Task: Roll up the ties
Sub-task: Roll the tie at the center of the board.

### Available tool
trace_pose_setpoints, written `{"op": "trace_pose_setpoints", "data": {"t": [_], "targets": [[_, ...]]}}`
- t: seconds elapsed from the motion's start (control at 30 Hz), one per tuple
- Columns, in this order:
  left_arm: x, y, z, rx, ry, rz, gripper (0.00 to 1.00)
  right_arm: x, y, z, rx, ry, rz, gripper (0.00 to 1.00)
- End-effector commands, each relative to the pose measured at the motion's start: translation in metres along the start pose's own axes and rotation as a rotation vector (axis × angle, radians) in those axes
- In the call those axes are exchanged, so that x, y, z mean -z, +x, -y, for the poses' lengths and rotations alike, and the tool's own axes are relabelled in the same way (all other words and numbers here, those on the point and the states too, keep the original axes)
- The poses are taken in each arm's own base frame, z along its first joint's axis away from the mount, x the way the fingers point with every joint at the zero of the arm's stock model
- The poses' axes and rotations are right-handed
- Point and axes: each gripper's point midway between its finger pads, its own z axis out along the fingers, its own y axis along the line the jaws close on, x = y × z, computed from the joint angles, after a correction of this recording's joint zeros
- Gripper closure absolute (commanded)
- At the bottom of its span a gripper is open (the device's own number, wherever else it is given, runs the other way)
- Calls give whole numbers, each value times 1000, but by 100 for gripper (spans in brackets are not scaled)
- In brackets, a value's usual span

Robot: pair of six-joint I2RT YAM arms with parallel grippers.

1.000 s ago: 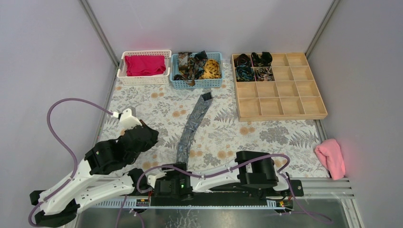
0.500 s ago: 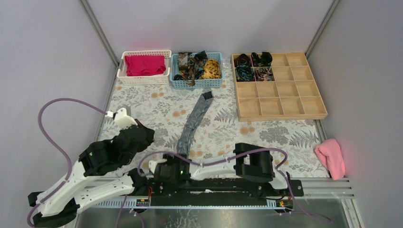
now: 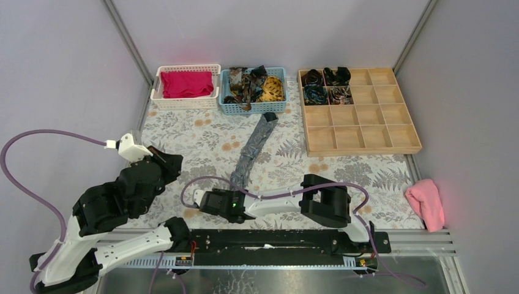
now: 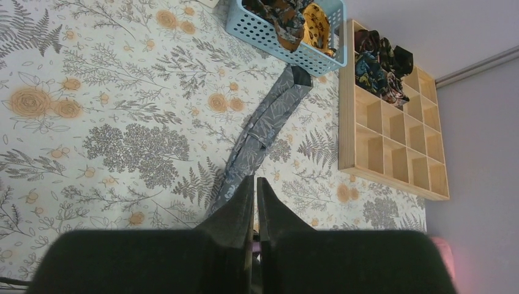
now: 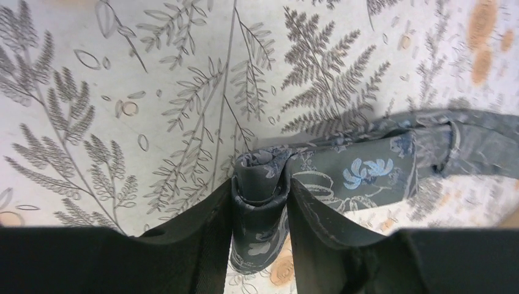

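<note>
A floral-patterned surface filled the scene between grey walls. The left arm stood raised over the near left part of it, and the right arm lay low along the near edge, reaching leftward toward the middle. At the far right sat a wooden tray divided into square compartments. On the far edge, a white basket held a magenta cloth, and just to its right a blue basket held a heap of loose ties, with a yellow-orange tie on its right side. A grey tie lay flat in the middle of the surface, running from just near of the blue basket toward the near edge. A pink cloth lay crumpled at the near right, off the patterned cover. Four rolled ties sat in the far-left block of the tray's compartments, one to each. The right claw was clamped on the near end of the grey tie, which was curled into a small coil between its fingers. The left claw hung above the surface with its fingers together, gripping nothing.
</note>
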Motion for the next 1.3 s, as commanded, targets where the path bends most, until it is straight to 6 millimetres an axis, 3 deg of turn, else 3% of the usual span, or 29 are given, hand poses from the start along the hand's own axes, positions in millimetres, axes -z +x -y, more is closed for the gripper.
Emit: {"op": "trace_pose_setpoints", "data": {"t": [0.0,0.13,0.23,0.43,0.63,0.77,1.03,1.13,1.27], "targets": [[-3,-4,-4,-49,-24,28,90,-9,29,-59,-77,-317,-97,58],[-9,2,2,-68,-18,20,90,14,6,-54,-174,-431,-32,61],[-13,5,4,-82,-20,22,91,30,-9,-39,-289,-538,9,62],[-18,8,13,-102,19,26,92,52,-22,-9,-454,-653,94,64],[-30,25,15,-113,18,14,94,62,-31,23,-635,-793,151,65],[-38,34,19,-118,34,8,96,63,-33,40,-738,-886,167,66],[-55,54,28,-167,63,-3,98,44,-18,74,-960,-1053,173,67],[-66,69,35,-194,80,-21,97,33,-13,89,-1040,-1095,171,68],[-85,97,36,-242,71,-55,91,17,-3,94,-1086,-1113,127,68]]}}
